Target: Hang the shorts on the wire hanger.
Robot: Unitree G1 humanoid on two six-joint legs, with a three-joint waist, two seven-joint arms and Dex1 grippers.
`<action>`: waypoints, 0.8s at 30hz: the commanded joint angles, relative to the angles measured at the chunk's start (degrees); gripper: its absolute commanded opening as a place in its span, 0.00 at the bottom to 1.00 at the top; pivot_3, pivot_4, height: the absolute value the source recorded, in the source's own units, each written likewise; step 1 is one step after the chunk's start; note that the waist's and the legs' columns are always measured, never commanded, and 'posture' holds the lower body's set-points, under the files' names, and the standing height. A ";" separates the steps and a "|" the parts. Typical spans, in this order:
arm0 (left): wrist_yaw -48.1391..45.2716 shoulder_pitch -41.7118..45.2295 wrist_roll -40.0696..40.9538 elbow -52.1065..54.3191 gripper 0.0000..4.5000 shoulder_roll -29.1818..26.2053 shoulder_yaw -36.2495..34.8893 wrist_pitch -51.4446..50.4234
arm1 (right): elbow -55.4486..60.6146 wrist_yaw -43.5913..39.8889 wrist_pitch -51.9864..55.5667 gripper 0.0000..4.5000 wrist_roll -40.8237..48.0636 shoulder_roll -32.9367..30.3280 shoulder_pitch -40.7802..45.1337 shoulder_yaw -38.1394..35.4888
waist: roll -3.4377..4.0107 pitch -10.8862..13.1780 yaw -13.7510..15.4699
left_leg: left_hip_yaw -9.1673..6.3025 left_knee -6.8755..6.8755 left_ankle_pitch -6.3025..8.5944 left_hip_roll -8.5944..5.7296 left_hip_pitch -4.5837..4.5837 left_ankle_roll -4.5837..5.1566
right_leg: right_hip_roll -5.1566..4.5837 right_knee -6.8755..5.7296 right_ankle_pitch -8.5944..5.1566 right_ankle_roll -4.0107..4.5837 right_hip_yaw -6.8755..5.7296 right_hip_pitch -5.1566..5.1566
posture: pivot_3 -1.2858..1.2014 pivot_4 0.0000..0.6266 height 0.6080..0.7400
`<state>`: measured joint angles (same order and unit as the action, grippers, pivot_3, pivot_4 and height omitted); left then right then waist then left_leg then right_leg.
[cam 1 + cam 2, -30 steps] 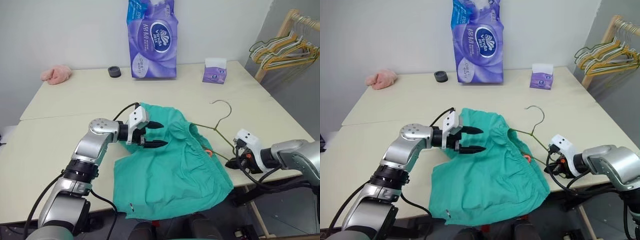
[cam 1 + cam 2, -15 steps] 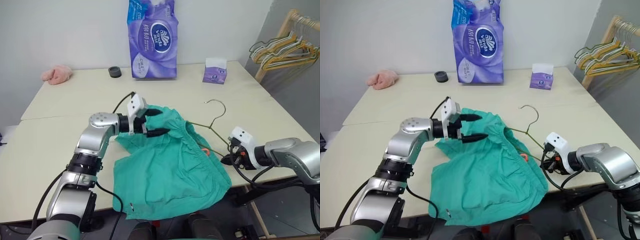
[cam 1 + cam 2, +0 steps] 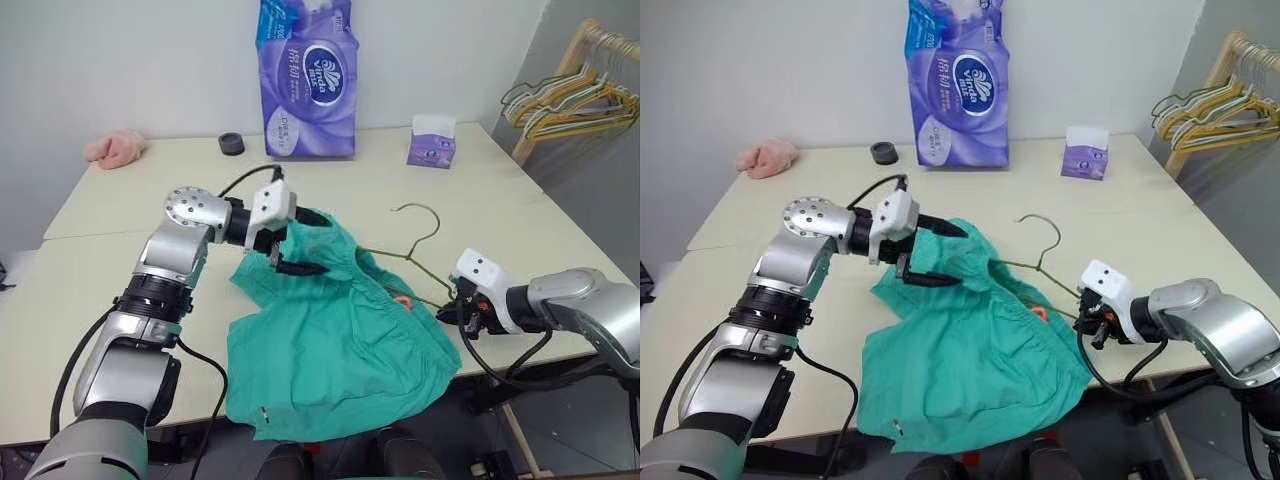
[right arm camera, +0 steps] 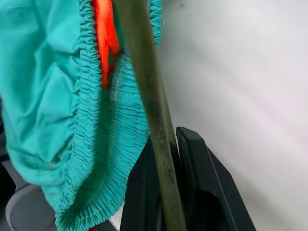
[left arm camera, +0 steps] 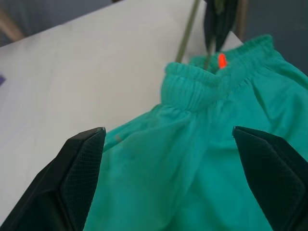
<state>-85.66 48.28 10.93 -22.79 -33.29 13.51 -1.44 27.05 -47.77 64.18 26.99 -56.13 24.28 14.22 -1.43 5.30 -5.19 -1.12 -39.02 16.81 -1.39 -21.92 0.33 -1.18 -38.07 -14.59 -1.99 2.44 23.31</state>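
Shorts: the teal-green fabric shorts with a gathered elastic waistband (image 3: 340,335) are spread over the near edge of the bench, toward its near right corner; the lower hem is draped past that edge; an orange drawstring (image 3: 402,299) is seen at the waistband.
Hanger: the thin dull-metal wire hanger with a curved hook (image 3: 415,245) is found at the right side of the shorts; its hook is placed over bare bench surface, toward the far edge; its lower wire is passed inside the waistband.
Left end effector: the left end effector (image 3: 305,242) is spread wide; it is positioned above the far left part of the shorts; no fabric is gripped between its black fingers (image 5: 79,168).
Right end effector: the right end effector (image 3: 452,314) is clamped on the wire of the hanger, near the right edge of the bench, just beside the waistband; the wire is seen pinched between its fingers (image 4: 192,192) in the right wrist view.
Bench: a pale cream bench (image 3: 130,260) is used as the support.
Far edge: a tall purple pack of tissue paper (image 3: 305,80), a small black ring-shaped object (image 3: 231,144) and a small purple tissue box (image 3: 431,141) are stood there; a small pink cloth (image 3: 115,146) is laid at the far left corner.
Rack: a bunch of yellow and green hangers (image 3: 570,100) is hung on a wooden rack beyond the right edge of the bench.
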 commanded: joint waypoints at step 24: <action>-4.43 -0.24 -3.03 -5.94 0.11 3.71 3.32 5.08 | 7.66 -3.32 -7.81 0.00 -5.89 -1.13 2.38 2.38 | 0.02 -0.02 -2.83 | -0.02 -0.05 0.00 0.00 0.01 0.01 | 0.01 -0.06 0.00 -0.01 0.01 -0.01 | 0.43 0.06 1.00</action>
<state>-89.47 48.51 7.41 -29.81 -30.06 16.99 3.90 32.49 -51.09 58.62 21.37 -57.92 24.33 17.27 -1.42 5.28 -8.03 -1.14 -39.06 16.81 -1.39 -21.91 0.34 -1.17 -38.13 -14.59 -2.00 2.44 23.30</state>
